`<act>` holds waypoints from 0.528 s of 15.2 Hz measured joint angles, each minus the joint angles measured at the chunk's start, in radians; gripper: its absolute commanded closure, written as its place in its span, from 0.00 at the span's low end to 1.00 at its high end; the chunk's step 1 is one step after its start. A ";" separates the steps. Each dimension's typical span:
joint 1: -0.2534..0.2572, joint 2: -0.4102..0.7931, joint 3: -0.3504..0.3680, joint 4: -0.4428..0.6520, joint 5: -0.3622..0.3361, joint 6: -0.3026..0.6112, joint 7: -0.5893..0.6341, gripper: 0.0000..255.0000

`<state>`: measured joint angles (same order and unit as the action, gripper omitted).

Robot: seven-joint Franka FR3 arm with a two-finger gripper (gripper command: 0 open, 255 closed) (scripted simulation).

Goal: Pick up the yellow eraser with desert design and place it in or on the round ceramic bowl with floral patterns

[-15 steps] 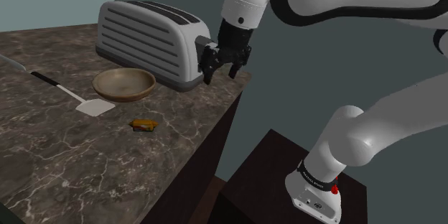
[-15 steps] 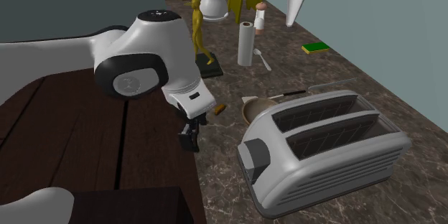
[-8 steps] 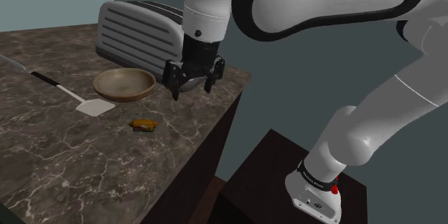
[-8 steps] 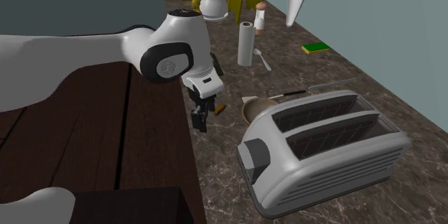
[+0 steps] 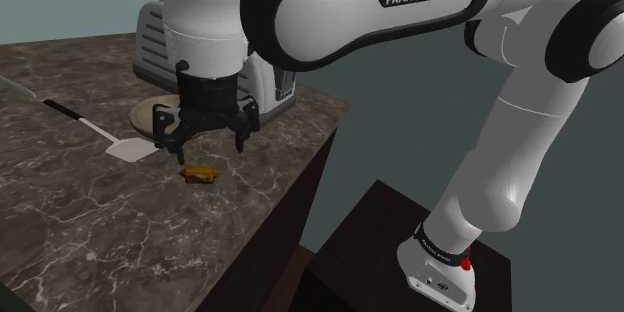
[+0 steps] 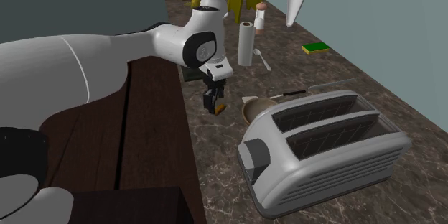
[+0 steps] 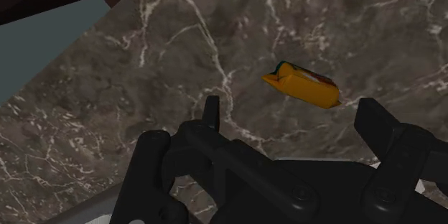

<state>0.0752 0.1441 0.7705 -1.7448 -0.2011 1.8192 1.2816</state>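
The yellow eraser [image 5: 200, 173] lay flat on the dark marble counter [image 5: 80, 210], a little apart from the tan bowl [image 5: 145, 116]. The black gripper [image 5: 203, 147] hung just above it, jaws spread wide and touching nothing. A white spatula [image 5: 133, 148] lay beside the bowl, and a grey toaster [image 6: 323, 143] stood behind it.

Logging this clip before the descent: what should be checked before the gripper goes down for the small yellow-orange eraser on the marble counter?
1. Fingers of the black gripper stand apart: ok.
2. The yellow-orange eraser lies ahead between the fingers, untouched: ok.
3. In the shoulder view, the gripper is above the eraser: ok.
4. The white spatula lies apart from the eraser: ok.
5. The inside of the round tan bowl is free: cannot tell, the arm hides much of it.
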 measured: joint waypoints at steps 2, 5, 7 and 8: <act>0.025 0.047 0.002 0.027 -0.032 -0.001 0.046 0.00; 0.031 0.067 -0.001 0.006 -0.048 0.032 0.065 0.00; 0.029 0.072 -0.004 -0.015 -0.053 0.055 0.067 0.00; 0.026 0.069 -0.004 -0.032 -0.053 0.070 0.068 0.00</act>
<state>0.1016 0.2129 0.7662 -1.7768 -0.2536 1.8897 1.3493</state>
